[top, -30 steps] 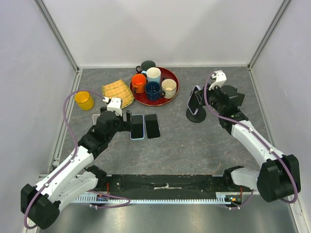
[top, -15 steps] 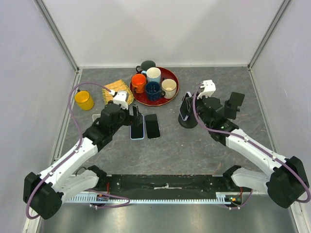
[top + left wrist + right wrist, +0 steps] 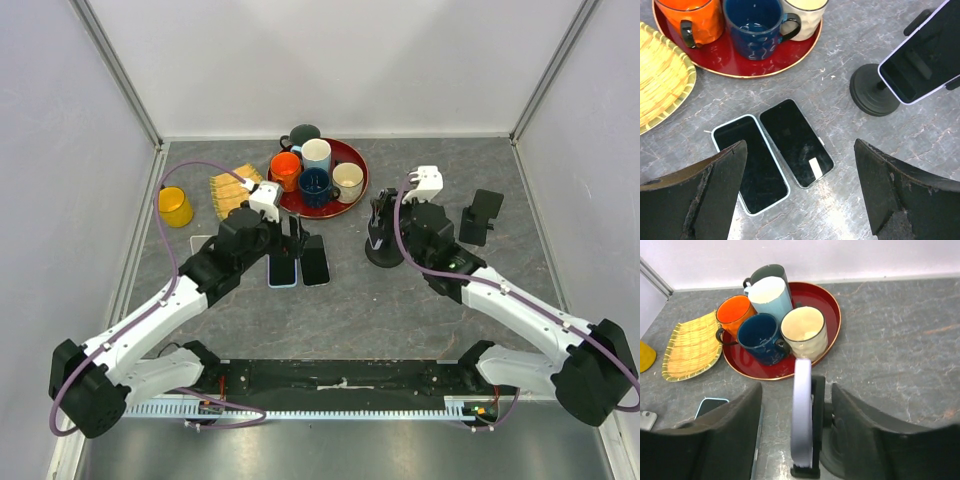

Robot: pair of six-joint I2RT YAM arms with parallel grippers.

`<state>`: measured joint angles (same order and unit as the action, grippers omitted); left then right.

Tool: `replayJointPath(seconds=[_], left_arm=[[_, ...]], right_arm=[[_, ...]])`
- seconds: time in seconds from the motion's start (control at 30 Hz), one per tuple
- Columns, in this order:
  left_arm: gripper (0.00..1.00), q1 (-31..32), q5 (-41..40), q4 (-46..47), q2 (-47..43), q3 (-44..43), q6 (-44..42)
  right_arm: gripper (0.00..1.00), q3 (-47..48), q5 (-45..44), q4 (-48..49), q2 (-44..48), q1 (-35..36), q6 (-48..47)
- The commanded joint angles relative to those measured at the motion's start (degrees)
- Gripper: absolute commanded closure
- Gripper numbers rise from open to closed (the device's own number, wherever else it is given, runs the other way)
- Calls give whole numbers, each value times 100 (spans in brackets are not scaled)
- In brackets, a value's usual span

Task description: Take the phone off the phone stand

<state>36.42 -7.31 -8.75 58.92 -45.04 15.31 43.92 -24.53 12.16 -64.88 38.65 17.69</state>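
Grey, stone-patterned worktop [image 3: 400,300] carrying all items, top view.

Left arm [image 3: 150,320] extends toward 1 o'clock. The left fingers [image 3: 700,190] are spread wide and hold nothing, poised above two phones that lie flat.

Right arm [image 3: 520,300] extends toward 10 o'clock. The right fingers [image 3: 725,440] stand apart on either side of the mounted phone, with a gap visible on each side.

Red tray [image 3: 358,160] at 12 o'clock on the worktop, bearing an orange mug [image 3: 735,310], blue mug [image 3: 757,335], cream mug [image 3: 802,325] and pale mug [image 3: 769,292].

Woven tray [image 3: 660,85] at 9 o'clock of the red tray.

Phone stand [image 3: 871,92], black, between 4 and 5 o'clock of the red tray. The phone [image 3: 925,52], white-edged with a dark screen, sits tilted in the cradle.

Second black stand [image 3: 480,217] near 3 o'clock of the first.

Blue-edged phone [image 3: 750,162] and dark phone [image 3: 796,142] side by side at 6 o'clock of the red tray.

Yellow cup [image 3: 174,206] at 9 o'clock of the woven tray.
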Motion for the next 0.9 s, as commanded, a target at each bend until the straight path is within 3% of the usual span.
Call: replayJointPath(seconds=[0.0,0.03,0.23,0.53,0.7,0.87], left_arm=[[6,224,28,208,102,-330,244],[6,260,-7,199,129,-391,270],[6,593,-419,50,514,-856,525],[4,1463,-1158,-240,1587,-2270,798],[3,1859,-1202,-460,2466,-3036,684],[2,2131,-1571,-601,2994,-3766,430]], right_arm=[[28,450,-122,129,230,37,147],[21,494,-122,67,257,37,155],[3,767,-410,-660,590,28,77],[2,776,-1695,-1839,1232,-305,-284],[2,285,-757,-2121,1697,-1436,118],[2,-339,62,-2218,2040,-2046,463]])
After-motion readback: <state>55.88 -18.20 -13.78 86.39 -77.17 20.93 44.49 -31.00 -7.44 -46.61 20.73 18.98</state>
